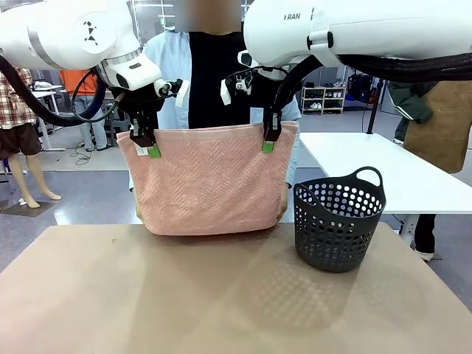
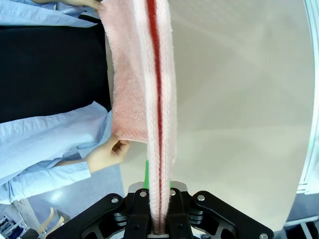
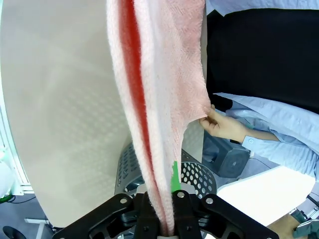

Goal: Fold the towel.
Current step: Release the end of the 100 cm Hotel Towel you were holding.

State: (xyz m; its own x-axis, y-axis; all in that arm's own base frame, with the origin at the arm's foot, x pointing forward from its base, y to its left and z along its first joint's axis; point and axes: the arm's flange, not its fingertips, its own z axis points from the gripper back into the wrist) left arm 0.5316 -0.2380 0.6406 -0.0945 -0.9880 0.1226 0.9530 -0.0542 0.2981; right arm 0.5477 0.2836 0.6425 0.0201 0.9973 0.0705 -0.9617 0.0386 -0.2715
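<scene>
Jaws of both arms are clamped on the top corners of the towel (image 1: 210,181), which hangs doubled at the far edge of the bench (image 1: 147,295), the person's hands (image 2: 107,154) pinching its lower corners. Lowering both arms level and together would probably line the edges up.

Towel (image 1: 210,181): pink terry cloth, herringbone weave, fuzzy, matt.
Left gripper (image 1: 147,147), right gripper (image 1: 269,141): black matt housings, green pads.
Basket (image 1: 339,221), beside right gripper: dark grey perforated plastic.
Table (image 1: 184,295), below both grippers: tan, matt, smooth.
</scene>
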